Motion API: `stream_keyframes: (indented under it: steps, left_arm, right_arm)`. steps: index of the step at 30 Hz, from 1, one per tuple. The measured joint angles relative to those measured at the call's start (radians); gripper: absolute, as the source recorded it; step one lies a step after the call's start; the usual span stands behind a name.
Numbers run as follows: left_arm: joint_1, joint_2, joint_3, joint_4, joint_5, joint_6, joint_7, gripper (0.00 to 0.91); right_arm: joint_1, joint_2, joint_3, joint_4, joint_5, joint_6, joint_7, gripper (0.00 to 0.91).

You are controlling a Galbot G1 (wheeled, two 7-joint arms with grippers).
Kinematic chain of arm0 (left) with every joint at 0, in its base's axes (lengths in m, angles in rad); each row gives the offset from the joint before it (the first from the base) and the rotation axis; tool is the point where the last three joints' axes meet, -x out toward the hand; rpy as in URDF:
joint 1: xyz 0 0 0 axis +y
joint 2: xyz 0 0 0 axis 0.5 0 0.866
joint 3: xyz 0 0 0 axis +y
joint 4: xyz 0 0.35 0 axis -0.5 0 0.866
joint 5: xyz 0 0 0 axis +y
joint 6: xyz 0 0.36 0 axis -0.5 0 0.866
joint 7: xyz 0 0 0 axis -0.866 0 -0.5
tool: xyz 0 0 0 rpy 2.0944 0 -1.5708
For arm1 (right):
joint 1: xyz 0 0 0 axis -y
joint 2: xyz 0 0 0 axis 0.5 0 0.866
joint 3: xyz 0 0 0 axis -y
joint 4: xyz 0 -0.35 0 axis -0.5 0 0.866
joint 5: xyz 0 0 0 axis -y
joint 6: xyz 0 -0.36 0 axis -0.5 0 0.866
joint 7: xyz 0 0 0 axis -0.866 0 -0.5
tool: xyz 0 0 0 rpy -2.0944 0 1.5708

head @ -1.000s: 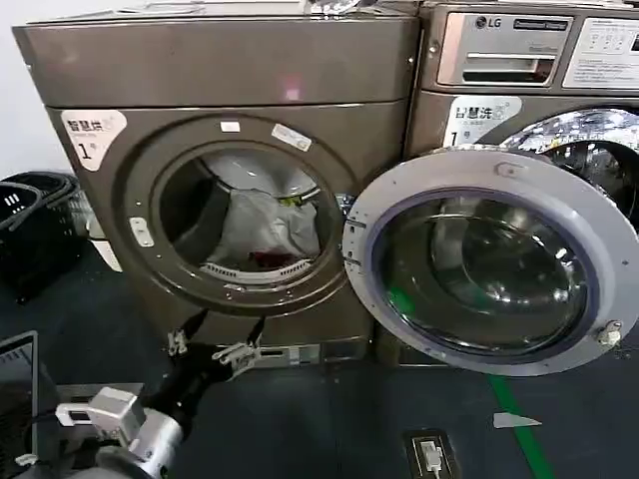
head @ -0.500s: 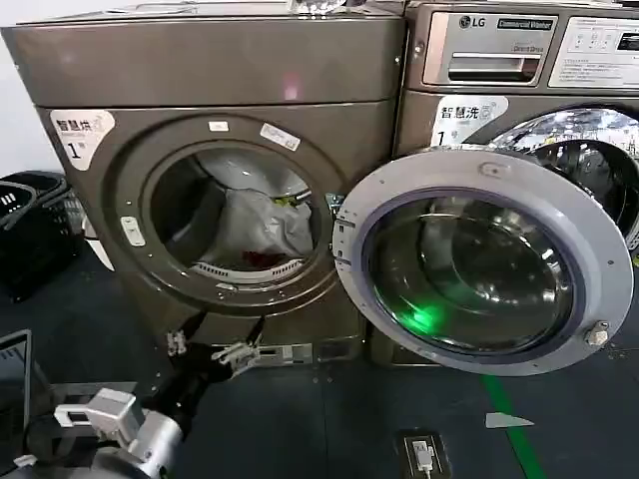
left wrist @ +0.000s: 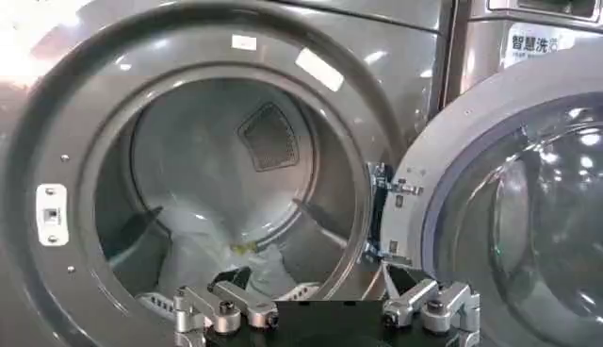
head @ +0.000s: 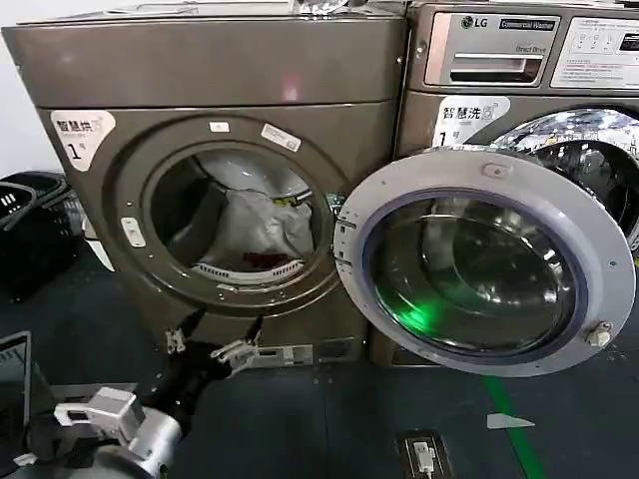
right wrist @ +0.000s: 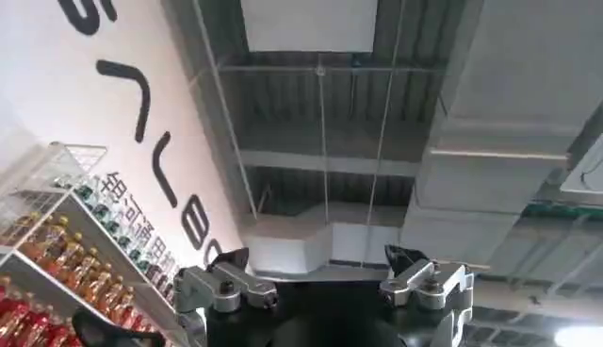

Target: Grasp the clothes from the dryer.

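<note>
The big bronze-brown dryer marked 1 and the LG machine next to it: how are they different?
The bronze-brown metal dryer has its grey-rimmed glass door swung wide open; the LG machine has its door closed. The dryer holds pale grey-white clothes; the LG machine has a detergent drawer. Both are front-loaders with round portholes.

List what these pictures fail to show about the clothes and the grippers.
- Clothes: lower heap hidden behind the dryer porthole rim, head view.
- Left gripper: fingertips cut off by the edge, left wrist view.
- Right gripper: points at the ceiling; its place relative to the dryer is unknown.
</note>
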State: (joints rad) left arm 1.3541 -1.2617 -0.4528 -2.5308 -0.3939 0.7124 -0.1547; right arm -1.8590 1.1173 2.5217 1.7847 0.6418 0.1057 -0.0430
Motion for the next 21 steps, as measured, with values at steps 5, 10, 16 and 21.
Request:
stream_keyframes:
  steps: [5, 10, 16, 21]
  left_arm:
    - [-0.004, -0.003, 0.004, 0.007, 0.011, -0.008, -0.007, 0.907]
    - [-0.006, -0.005, 0.007, 0.012, 0.021, -0.016, -0.013, 0.907]
    - [-0.005, -0.005, 0.007, 0.015, 0.032, -0.026, -0.018, 0.907]
    - [-0.001, -0.005, 0.007, 0.017, 0.039, -0.032, -0.021, 0.907]
  right_arm:
    - [0.001, 0.001, -0.003, -0.004, 0.0, 0.012, -0.001, 0.907]
    - [0.004, 0.002, -0.006, -0.003, 0.0, 0.021, -0.004, 0.907]
    - [0.009, 0.006, -0.012, -0.003, 0.0, 0.032, -0.01, 0.907]
    - [0.011, 0.009, -0.014, 0.0, 0.0, 0.037, -0.012, 0.907]
